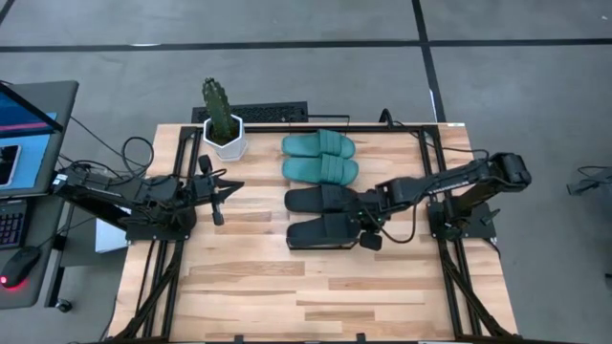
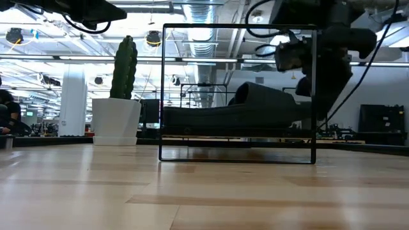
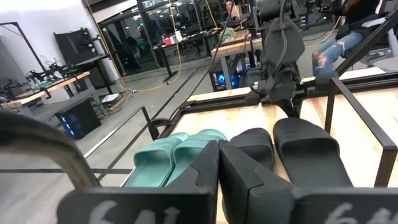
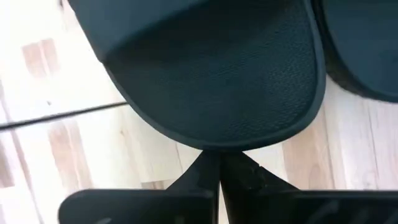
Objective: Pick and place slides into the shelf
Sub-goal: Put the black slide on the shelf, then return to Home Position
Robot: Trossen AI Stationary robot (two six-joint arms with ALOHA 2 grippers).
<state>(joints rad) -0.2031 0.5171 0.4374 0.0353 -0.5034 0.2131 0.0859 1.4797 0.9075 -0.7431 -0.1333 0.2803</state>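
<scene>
Progress: you have all four slides lined up in one column near the middle of the tabletop point(image 1: 287, 287), within the black wire frame of the shelf point(image 1: 432, 172). I judge the placing close to finished.
Teal slides: the teal pair point(image 1: 320, 156) lies at the 12 o'clock end of the column, the two side by side and touching.
Black slides: the inner black slide point(image 1: 320, 199) sits just below the teal ones; the outer black slide point(image 1: 320, 232) closes the column at 6 o'clock.
What is left: as far as you can see, only a last nudge of the outer black slide, if it needs one, and pulling the arms clear. Whether that slide sits fully square on the plank I cannot tell.
Right hand: your right hand point(image 1: 368, 232) is at 3 o'clock of the outer black slide, at its rounded end. The fingers are pressed together with nothing between them; in the right wrist view the tips point(image 4: 219, 163) meet right at the slide's edge, touching it or very nearly so.
Left hand: your left hand point(image 1: 222, 188) waits at 9 o'clock of the column, well apart from the slides, fingers closed tight and carrying nothing.
Nearby: a potted cactus point(image 1: 222, 119) stands at 10 o'clock of the slides, clear of both arms.
</scene>
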